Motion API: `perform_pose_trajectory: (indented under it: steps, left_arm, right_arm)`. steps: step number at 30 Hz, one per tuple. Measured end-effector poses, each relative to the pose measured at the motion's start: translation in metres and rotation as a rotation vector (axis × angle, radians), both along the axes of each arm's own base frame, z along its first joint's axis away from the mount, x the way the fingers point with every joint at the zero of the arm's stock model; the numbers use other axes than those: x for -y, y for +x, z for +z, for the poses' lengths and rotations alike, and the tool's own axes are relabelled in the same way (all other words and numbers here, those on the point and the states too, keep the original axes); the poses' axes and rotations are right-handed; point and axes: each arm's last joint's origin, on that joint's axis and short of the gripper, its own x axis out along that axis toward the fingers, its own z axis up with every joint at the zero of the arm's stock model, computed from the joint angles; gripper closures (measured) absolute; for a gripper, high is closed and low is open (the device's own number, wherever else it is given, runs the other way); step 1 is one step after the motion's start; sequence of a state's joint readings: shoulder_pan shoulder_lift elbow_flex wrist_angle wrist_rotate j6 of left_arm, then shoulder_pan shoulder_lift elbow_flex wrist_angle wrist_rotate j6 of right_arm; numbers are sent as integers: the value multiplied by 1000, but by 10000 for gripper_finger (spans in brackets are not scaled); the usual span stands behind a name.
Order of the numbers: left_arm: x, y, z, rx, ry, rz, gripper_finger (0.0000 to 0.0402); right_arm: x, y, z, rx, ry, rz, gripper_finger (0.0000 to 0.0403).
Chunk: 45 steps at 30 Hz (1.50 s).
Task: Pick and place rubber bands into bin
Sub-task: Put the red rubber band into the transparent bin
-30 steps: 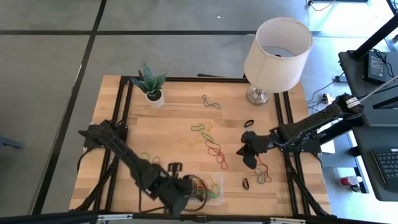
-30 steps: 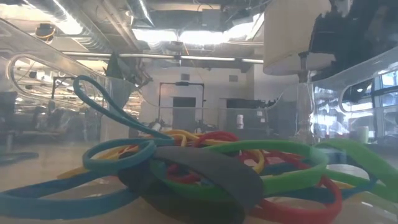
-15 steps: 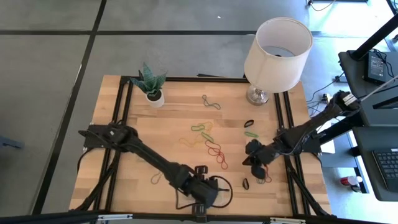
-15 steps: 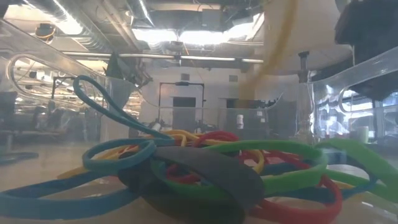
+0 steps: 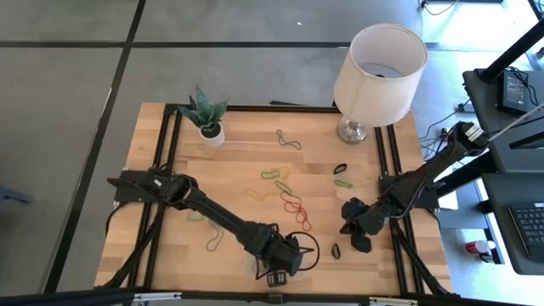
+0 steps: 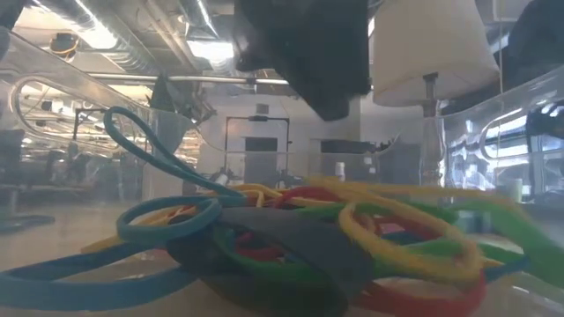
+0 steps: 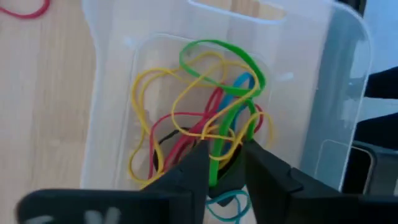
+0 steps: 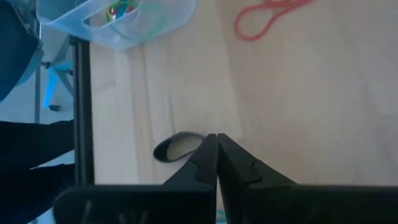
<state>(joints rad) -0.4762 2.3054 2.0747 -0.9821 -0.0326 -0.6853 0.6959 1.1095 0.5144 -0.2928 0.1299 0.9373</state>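
Seen from above, the left gripper [image 5: 285,255] hangs over the bin [image 7: 112,93] at the lower centre of the frame, its arm reaching in from the table's left edge. In the left wrist view its jaws stand narrowly apart with nothing between them, directly above a tangle of rubber bands [image 7: 205,118] in yellow, green, red and blue that lies on the bin's clear floor. The bin's long axis runs up and down that picture. The low view looks level through the same heap, with a yellow loop [image 6: 410,233] lying uppermost at centre right.

More loose bands [image 5: 285,191] lie scattered across the middle of the wooden table [image 5: 238,157], strung roughly from upper centre toward lower right; a red one [image 5: 297,211] stretches along that same diagonal.

At lower right in the high view the right gripper [image 5: 355,228] sits low over the table. The right wrist view shows its jaws pressed together, tips meeting with nothing visibly between them, just beside a small black band [image 8: 177,147] that lies flat on the wood.

A potted plant [image 5: 205,114] stands at the table's upper left and a white-shaded lamp [image 5: 379,64] at upper right. Beyond the table, the low view shows a workshop with ceiling lights and exposed ducts.
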Motion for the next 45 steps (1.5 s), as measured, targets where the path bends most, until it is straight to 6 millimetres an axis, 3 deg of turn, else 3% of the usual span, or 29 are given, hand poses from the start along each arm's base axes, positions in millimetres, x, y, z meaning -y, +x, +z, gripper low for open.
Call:
perform_pose_trajectory:
  steps: [7, 12, 17, 22, 25, 30, 34, 38, 45]
  left_arm:
    - [-19, 0, 19, -21, -58, 9, 276]
    - [-41, -1, 48, 24, -102, 125, 294]
    - [-65, -1, 73, 85, -123, 135, 319]
    - [-85, 0, 87, 150, -77, 3, 354]
    - [-93, 2, 87, 168, -39, -139, 391]
    - [-103, 1, 78, 160, 61, -335, 400]
    - [-119, -10, 69, 153, 113, -408, 400]
    - [-143, -34, 56, 196, 106, -393, 400]
    - [-175, -105, 45, 336, 73, -251, 400]
  right_arm:
    - [-7, -7, -1, -18, 18, 4, 395]
    - [-8, -8, 0, -4, 8, -3, 395]
    - [-8, -5, 2, 54, -17, -51, 395]
    - [-10, -1, 6, 117, 10, -75, 395]
    - [-8, 4, 9, 159, 16, -115, 395]
    - [0, 14, 13, 206, 40, -194, 397]
    - [5, 27, 20, 204, 10, -289, 400]
    - [9, 51, 27, 117, -85, -355, 401]
    - [17, 102, 22, -104, -250, -461, 391]
